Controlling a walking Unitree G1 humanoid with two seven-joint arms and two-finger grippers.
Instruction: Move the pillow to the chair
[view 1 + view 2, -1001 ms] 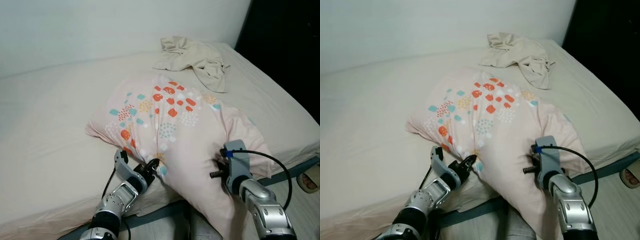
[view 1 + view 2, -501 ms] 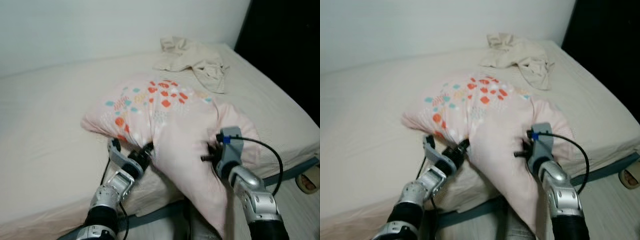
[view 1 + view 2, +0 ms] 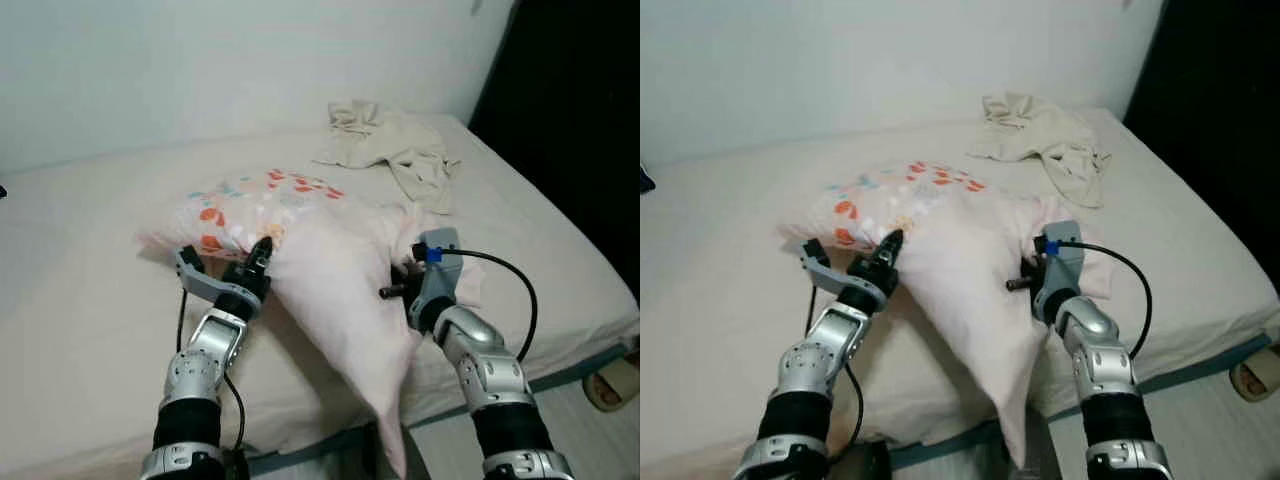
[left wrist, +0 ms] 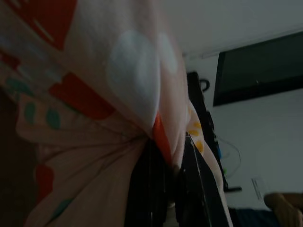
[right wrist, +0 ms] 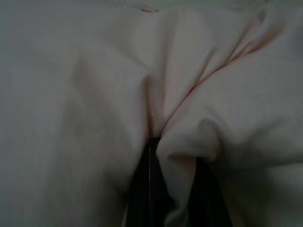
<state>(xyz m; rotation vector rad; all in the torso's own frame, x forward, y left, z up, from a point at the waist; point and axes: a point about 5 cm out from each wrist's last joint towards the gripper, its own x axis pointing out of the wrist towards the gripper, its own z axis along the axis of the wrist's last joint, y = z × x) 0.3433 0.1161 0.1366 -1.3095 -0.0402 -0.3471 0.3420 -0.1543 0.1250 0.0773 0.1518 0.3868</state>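
The pale pink pillow [image 3: 330,270] with orange and teal dots is lifted off the bed between my two arms, its lower corner drooping toward the bed's front edge. My left gripper [image 3: 259,253] is shut on the pillow's left edge, fabric pinched between its black fingers [image 4: 151,189]. On the pillow's right side my right gripper [image 3: 400,285] is shut too, and cloth folds over its fingers [image 5: 147,198]. The far end of the pillow [image 3: 890,195] still touches the mattress.
A beige bed [image 3: 90,280] with a cream sheet spans the view. A crumpled beige garment [image 3: 400,150] lies at the far right corner. A white wall is behind, a dark surface at the right. A slipper [image 3: 612,382] lies on the floor at the bed's right.
Both grippers have risen with the pillow, which has come up off the bed and folded so its near end hangs. The camera view has also lifted.
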